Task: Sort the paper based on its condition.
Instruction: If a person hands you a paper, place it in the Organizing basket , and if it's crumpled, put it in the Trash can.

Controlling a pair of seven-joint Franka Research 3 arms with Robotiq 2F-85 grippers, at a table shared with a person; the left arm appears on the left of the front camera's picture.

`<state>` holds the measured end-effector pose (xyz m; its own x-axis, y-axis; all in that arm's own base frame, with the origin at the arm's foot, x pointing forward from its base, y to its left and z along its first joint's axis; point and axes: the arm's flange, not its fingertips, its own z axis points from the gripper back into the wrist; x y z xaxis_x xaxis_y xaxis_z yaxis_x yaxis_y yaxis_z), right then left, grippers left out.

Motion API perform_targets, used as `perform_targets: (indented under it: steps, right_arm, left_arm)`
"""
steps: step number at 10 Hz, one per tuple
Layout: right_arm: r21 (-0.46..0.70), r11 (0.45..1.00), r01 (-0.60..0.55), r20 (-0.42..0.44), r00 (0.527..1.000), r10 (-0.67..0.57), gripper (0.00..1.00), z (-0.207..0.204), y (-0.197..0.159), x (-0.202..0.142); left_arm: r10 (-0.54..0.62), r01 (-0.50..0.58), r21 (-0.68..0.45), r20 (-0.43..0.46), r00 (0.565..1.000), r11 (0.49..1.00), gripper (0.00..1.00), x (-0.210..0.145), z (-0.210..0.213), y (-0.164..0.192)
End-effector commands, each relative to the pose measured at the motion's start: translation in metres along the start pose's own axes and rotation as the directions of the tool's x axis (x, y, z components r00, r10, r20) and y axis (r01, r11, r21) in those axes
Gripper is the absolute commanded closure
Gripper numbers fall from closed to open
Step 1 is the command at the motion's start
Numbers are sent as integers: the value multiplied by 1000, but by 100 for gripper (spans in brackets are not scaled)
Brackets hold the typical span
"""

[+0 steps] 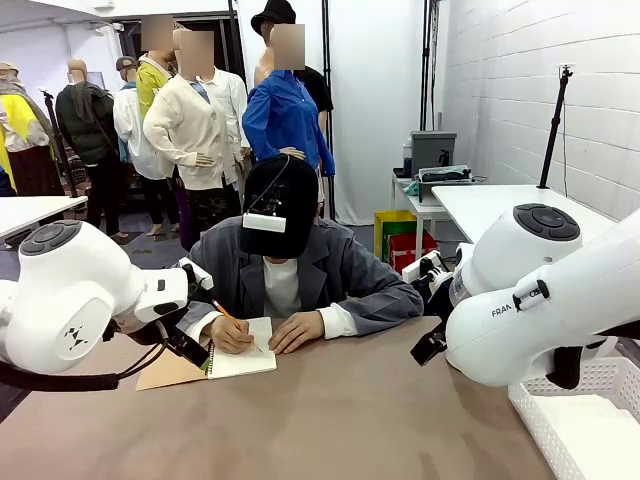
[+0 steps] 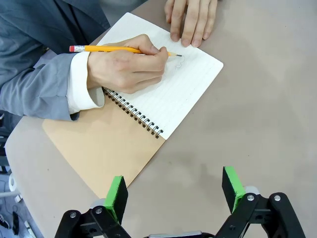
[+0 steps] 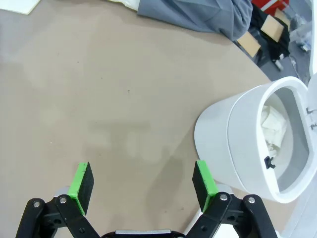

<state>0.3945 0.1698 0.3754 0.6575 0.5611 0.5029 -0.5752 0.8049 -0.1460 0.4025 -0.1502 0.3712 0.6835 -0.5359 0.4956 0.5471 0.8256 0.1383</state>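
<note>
A person across the table writes with a yellow pencil (image 2: 124, 49) on the lined white page of a spiral-bound notebook (image 2: 188, 84) (image 1: 240, 360), whose brown cover (image 2: 104, 148) is folded out. The other hand (image 2: 190, 20) rests on the page's far edge. My left gripper (image 2: 173, 191) hangs open just above the table, near the notebook's cover corner, with nothing between its green pads. Over bare tabletop, my right gripper (image 3: 143, 183) is also open with nothing in it. Crumpled white paper (image 3: 273, 130) lies inside a white bin (image 3: 233, 144) to the right of it.
A white plastic basket (image 1: 590, 400) stands at the table's near right corner, below my right arm (image 1: 540, 300). My left arm (image 1: 70, 300) is at the near left. The person's grey sleeve (image 3: 198, 15) lies along the far edge. Brown tabletop (image 1: 350, 420) stretches across the middle.
</note>
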Motion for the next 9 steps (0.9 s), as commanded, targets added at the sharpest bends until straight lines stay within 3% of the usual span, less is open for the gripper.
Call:
perform_targets:
  steps: [1, 9]
  right_arm:
    - [0, 1000, 0, 1, 1000, 0, 0, 0, 0, 0]
    - [0, 1000, 0, 1, 1000, 0, 0, 0, 0, 0]
  left_arm:
    - [0, 0, 0, 0, 1000, 1000, 0, 0, 0, 0]
    - [0, 0, 0, 0, 1000, 1000, 0, 0, 0, 0]
